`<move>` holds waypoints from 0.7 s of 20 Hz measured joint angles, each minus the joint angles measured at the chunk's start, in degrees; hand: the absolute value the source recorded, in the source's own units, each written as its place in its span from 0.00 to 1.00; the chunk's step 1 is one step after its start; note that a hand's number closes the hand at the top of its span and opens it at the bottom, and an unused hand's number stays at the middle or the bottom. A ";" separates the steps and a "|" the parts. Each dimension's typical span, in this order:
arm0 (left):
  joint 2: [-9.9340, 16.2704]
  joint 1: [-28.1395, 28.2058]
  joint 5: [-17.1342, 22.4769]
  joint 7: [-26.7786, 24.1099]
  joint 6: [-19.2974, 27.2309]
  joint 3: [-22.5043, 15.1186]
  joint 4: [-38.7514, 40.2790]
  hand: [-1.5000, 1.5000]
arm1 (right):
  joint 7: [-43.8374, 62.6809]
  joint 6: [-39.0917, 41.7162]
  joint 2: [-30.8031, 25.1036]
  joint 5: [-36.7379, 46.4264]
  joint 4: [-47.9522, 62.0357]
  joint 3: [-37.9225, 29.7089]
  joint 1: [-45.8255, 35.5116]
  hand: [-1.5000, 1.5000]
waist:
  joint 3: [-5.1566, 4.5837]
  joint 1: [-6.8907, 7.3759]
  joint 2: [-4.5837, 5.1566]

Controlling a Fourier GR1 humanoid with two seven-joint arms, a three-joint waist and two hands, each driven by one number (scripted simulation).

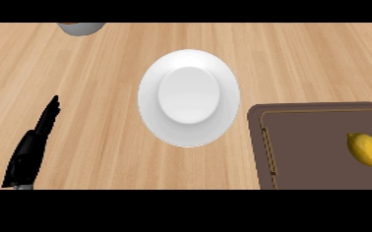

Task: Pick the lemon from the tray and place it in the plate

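Observation:
A yellow lemon (360, 148) lies on the brown tray (305, 147) at the lower right, cut off by the view's right edge. A white plate (189, 97) sits on the wooden counter in the middle, with nothing on it. My left hand (33, 147) rests at the lower left, fingers straight and pointing up, well apart from the plate and the tray. The right hand does not show in the head view.
A grey bowl-like object (80, 27) is partly visible at the top left edge. Bare wooden counter (102, 78) lies between my left hand and the plate.

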 measured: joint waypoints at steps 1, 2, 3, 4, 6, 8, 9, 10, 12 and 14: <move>-0.61 0.27 -0.48 -0.83 0.10 -0.02 0.45 0.50 | -0.90 0.29 0.22 1.32 1.89 0.46 -1.42 0.00 | -0.01 0.01 0.00; -0.69 -0.52 -0.61 -1.23 -0.24 0.47 1.63 0.50 | -1.79 0.47 0.64 2.71 3.15 1.17 -2.38 0.00 | -0.02 -0.03 0.01; -0.81 -0.40 -0.87 -0.58 -0.38 0.54 0.90 0.50 | -3.70 0.96 0.53 4.19 5.17 1.45 -3.02 0.00 | -0.01 -0.01 0.01; -0.88 0.18 -1.09 -0.22 -0.45 0.76 -0.03 0.50 | -3.65 0.73 1.43 5.15 5.28 2.08 -3.54 0.00 | -0.02 -0.04 -0.02; -1.27 0.59 -1.36 0.20 -0.96 1.22 -0.73 0.50 | -5.08 1.39 2.00 7.14 6.37 2.75 -4.06 0.00 | -0.02 -0.11 -0.04; -1.83 0.63 -1.86 0.24 -1.31 1.60 -0.54 0.50 | -6.72 2.41 2.30 8.59 6.88 3.00 -3.83 0.00 | -0.01 -0.22 -0.05; -2.22 0.56 -2.33 0.26 -1.18 1.74 -0.68 0.50 | -6.32 3.24 2.38 8.87 7.00 3.03 -4.50 0.00 | -0.02 -0.24 -0.06; -2.29 0.94 -2.56 0.11 -1.51 2.13 -1.02 0.50 | -6.06 3.78 2.56 9.37 7.21 2.94 -4.94 0.00 | -0.03 -0.25 -0.07; -2.25 0.66 -2.40 0.09 -2.67 3.05 -0.73 0.50 | -5.88 3.68 3.79 11.08 8.16 3.68 -6.22 0.00 | -0.05 -0.24 -0.07; -3.24 1.03 -3.40 0.48 -2.56 2.88 -1.66 0.50 | -6.51 3.77 4.34 12.67 9.19 3.80 -6.85 0.00 | -0.04 -0.24 -0.07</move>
